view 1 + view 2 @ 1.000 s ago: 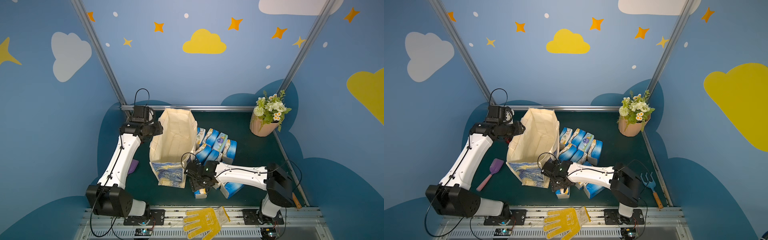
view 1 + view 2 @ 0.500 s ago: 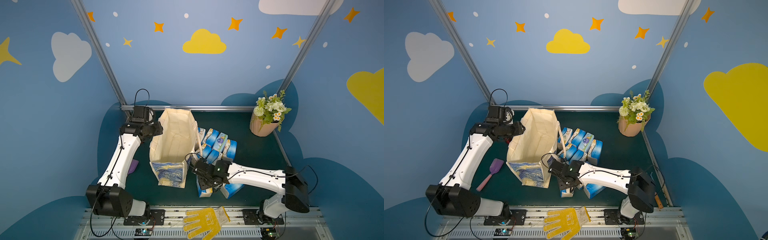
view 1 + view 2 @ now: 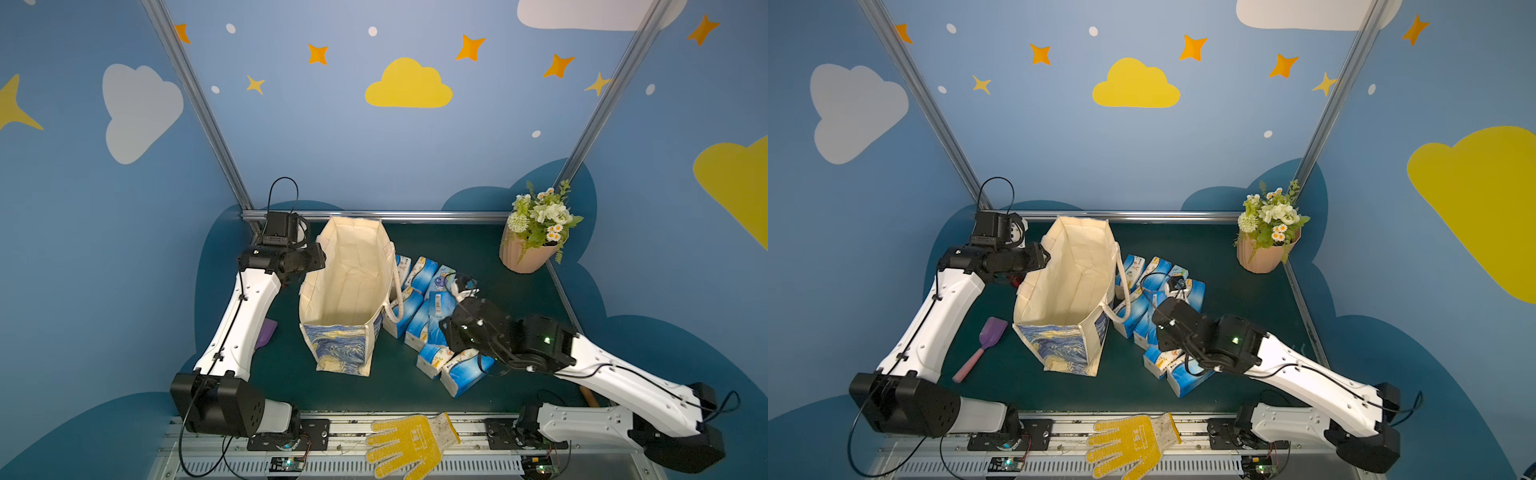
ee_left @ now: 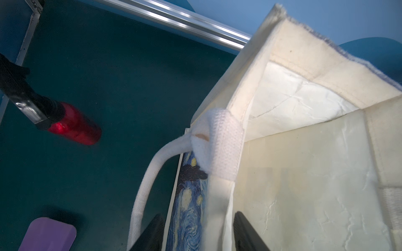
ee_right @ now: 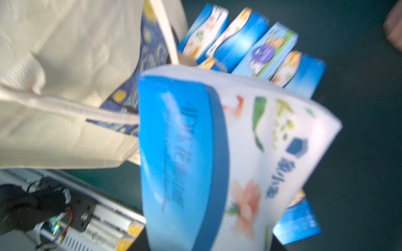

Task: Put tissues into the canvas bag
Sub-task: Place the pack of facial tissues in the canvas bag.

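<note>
The canvas bag [image 3: 353, 249] [image 3: 1075, 257] stands upright with its mouth wide; only cream lining shows inside. My left gripper [image 3: 319, 261] [image 4: 199, 215] is shut on the bag's left rim [image 4: 217, 195], next to a strap handle [image 4: 217, 134]. My right gripper [image 3: 451, 322] [image 3: 1163, 318] is shut on a blue-and-white tissue pack [image 5: 217, 152], raised just right of the bag; its fingers are hidden behind the pack. Several more tissues [image 3: 419, 282] [image 3: 1142, 270] lie beside the bag, one of them pale teal [image 5: 265, 50]. Two packs [image 3: 457, 370] lie nearer the front.
A flower pot [image 3: 525, 255] stands at the back right. A purple spatula [image 3: 984, 336] lies left of the bag, under my left arm. A red cylinder [image 4: 74, 127] lies near the back left corner. A yellow glove [image 3: 411, 440] rests on the front rail.
My right gripper closed on a pack at the front of the pile and carried it up and to the right. The left arm and the bag have stayed still.
</note>
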Available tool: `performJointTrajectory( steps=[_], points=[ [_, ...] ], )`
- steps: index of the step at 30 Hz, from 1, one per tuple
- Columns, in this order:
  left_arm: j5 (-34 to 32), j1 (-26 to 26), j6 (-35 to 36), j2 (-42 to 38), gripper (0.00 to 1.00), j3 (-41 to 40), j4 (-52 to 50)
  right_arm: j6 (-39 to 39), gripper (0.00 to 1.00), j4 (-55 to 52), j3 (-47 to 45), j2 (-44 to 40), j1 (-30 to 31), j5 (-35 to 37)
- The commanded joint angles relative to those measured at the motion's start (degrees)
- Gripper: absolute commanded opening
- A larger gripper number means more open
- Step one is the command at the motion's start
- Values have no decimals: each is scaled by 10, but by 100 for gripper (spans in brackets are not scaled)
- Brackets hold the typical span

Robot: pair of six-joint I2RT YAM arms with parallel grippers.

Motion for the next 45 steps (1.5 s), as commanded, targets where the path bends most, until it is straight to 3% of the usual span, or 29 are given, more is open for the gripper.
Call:
performJointTrajectory(
  steps=[1, 6, 10, 18, 27, 39, 45],
  points=[
    [0, -2, 7, -10, 4, 12, -3, -109, 42, 46, 44, -17, -23, 53],
    [2, -9, 7, -8, 4, 25, -5, -226, 44, 132, 146, 70, -56, -47],
    [-1, -14, 8, -13, 4, 23, -4, -264, 47, 172, 243, 178, -66, -140],
    [-12, -21, 15, -19, 4, 25, -7, -254, 48, 128, 468, 401, -94, -222],
    [-30, -22, 26, -19, 4, 14, -10, -228, 52, 13, 672, 572, -96, -248],
    [-13, -22, 37, -13, 4, 8, -11, -201, 71, -12, 630, 596, -115, -263],
    [-6, -23, 42, -12, 4, 8, -12, -206, 71, -17, 635, 586, -123, -277]
  ],
)
